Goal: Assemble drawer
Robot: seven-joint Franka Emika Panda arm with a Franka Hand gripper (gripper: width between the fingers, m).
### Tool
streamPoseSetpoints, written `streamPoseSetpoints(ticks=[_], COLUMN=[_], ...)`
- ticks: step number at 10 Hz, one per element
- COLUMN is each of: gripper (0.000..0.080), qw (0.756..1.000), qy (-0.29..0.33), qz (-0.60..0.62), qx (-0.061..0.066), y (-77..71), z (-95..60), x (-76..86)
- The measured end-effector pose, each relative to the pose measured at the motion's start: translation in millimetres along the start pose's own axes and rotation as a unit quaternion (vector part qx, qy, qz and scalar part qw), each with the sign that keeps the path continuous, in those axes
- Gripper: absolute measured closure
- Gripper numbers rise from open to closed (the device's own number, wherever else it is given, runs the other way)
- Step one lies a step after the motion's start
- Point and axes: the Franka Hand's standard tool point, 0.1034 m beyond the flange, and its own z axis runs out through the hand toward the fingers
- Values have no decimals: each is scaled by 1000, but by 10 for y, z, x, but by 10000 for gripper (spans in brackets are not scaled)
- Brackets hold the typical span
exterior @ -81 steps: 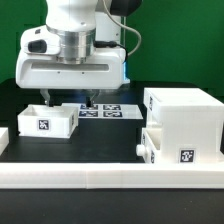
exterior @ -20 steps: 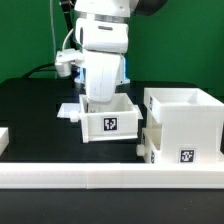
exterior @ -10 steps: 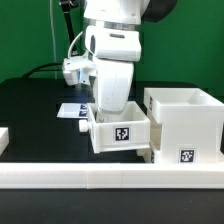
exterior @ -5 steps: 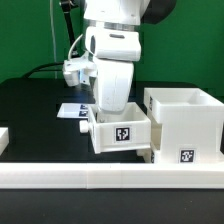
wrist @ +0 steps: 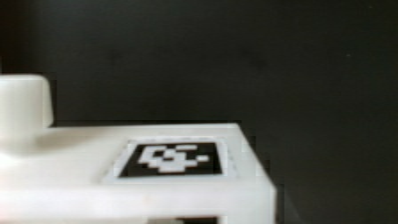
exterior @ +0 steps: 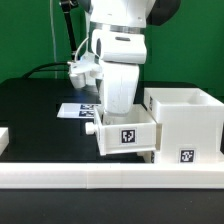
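Observation:
In the exterior view the gripper (exterior: 119, 112) reaches down into a small white open-top tray (exterior: 127, 135) with a square tag on its front and is shut on its wall. The fingertips are hidden inside the tray. The tray hangs just above the table, and its right side touches or nearly touches the large white boxy housing (exterior: 186, 117). A second tray (exterior: 182, 153) with a tag sits in the housing's lower slot. The wrist view shows the held tray's white wall with a tag (wrist: 175, 160) and a white knob (wrist: 22, 105). No fingers show there.
The marker board (exterior: 73, 109) lies on the black table behind the arm. A long white border rail (exterior: 90, 178) runs along the front edge. A small white piece (exterior: 3, 138) sits at the exterior view's far left. A cable hangs beside the arm.
The arm has carried the tray toward the exterior view's right and a little lower, up against the housing. Long before, the tray stood on the table at the left.

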Motion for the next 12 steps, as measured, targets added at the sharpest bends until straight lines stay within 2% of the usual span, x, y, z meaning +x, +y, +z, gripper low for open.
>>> streamPoseSetpoints(ticks=[8,12], gripper=[757,757], qw=[1000,1000], qy=[0,3], qz=[7,6], qx=[0,1], y=[-15,-14], z=[3,23], x=[14,94])
